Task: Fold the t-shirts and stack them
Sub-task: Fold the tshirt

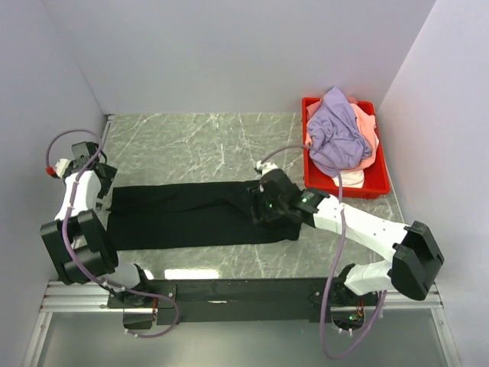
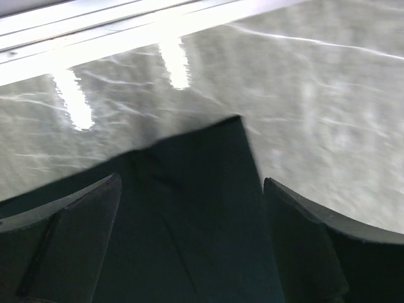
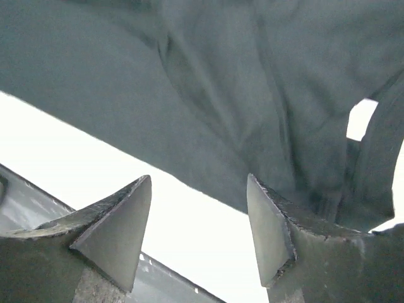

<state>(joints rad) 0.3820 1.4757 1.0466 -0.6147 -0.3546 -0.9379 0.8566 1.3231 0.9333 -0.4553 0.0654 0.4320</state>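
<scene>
Hovering at either end of the black t-shirt [image 1: 191, 214], both arms were lined up for a fold. The shirt lay as one long flat band on the tabletop [image 1: 191, 145], stretched from one arm to the other.

Left fingers [image 2: 107, 196] stood wide apart with nothing gripped. A corner of the black cloth ran up between them and ended just past the tips, with bare marble beyond that. Right fingers [image 3: 265, 214] were spread open too, and empty. The shirt's edge crossed just ahead of their tips, with a crease rising directly beyond the gap and a rumpled fold off to the outer side of one finger.

By my reading, the step in hand was to take an end and carry it across to shorten the band. The left arm looked well placed. It needed to drop straight down and close on the corner already sitting between its fingers, catching every layer. The right arm needed to reach further in so that cloth sat between the tips before closing, or it might pinch only the top layer. A low, level lift would keep the band from twisting.

Far beyond the right fingers the red bin [image 1: 382, 186] held the lavender shirt [image 1: 336, 130], the salmon-pink shirt [image 1: 368, 131] and the white shirt [image 1: 351, 177], all unfolded in a heap
</scene>
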